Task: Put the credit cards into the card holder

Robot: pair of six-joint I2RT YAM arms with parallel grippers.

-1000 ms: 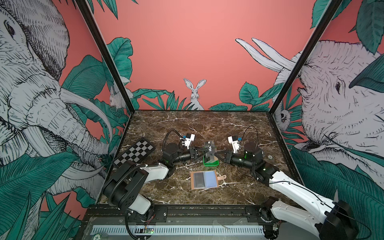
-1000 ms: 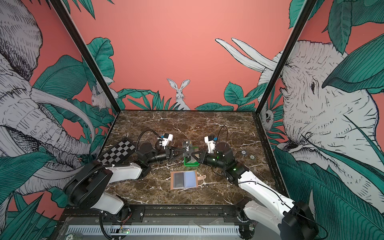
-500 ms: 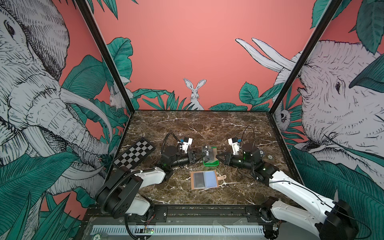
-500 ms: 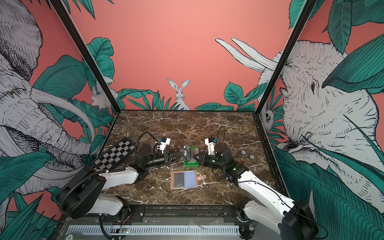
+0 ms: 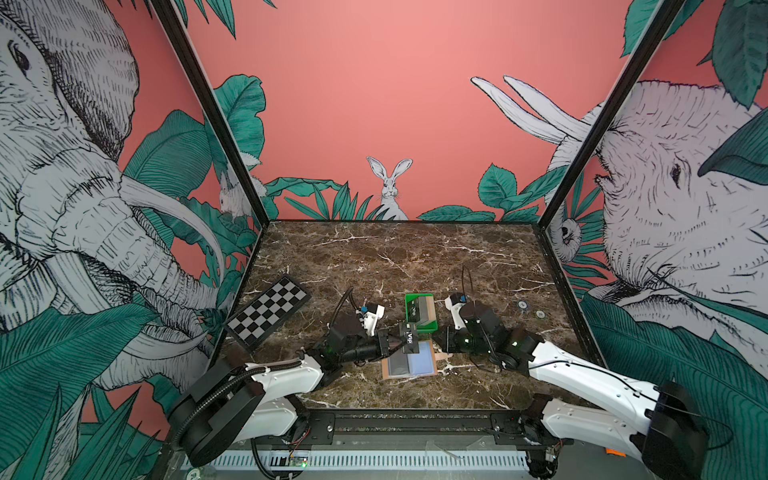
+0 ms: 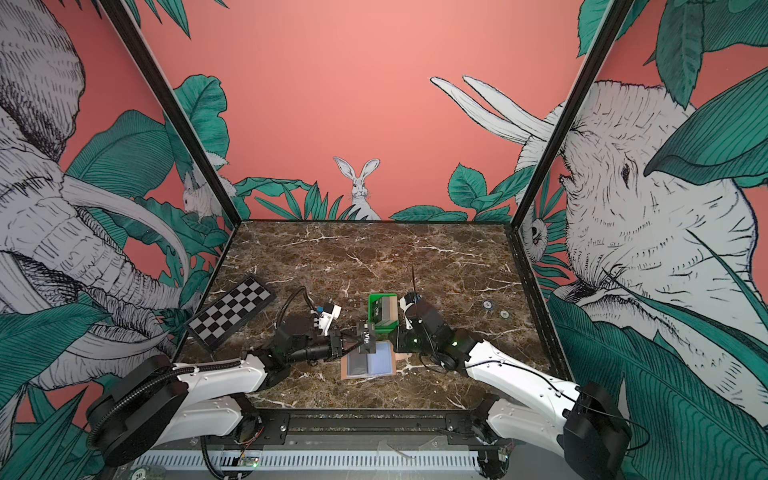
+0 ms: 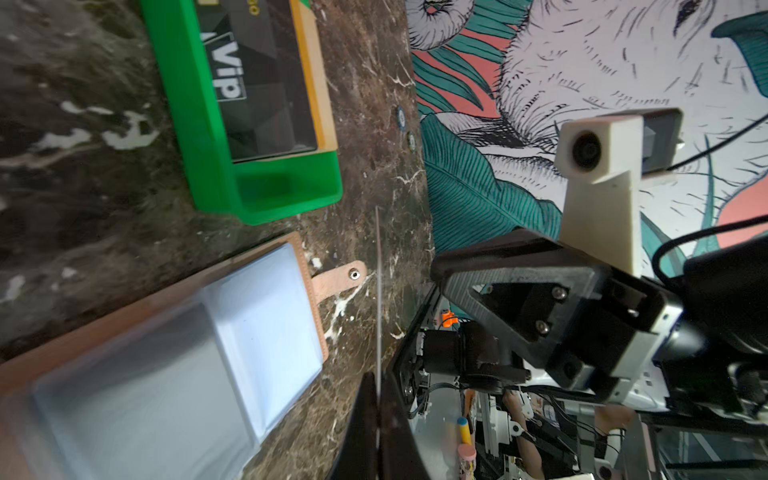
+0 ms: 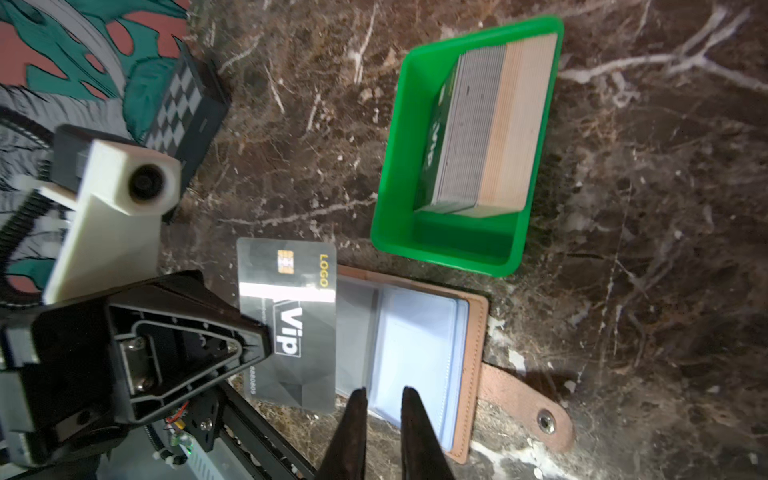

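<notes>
Right wrist sees the held VIP card (image 8: 286,324) face-on; left wrist, edge-on.

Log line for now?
left gripper: shut on VIP card, over card holder | right gripper: open, empty | tray: card stack inside

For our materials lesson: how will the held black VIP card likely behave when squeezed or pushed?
Probably stiff: the VIP card juts flat from the left end effector without drooping. Likely slippery: its face shows a glossy glare. Seemingly light: one edge pinch carries it.
</notes>
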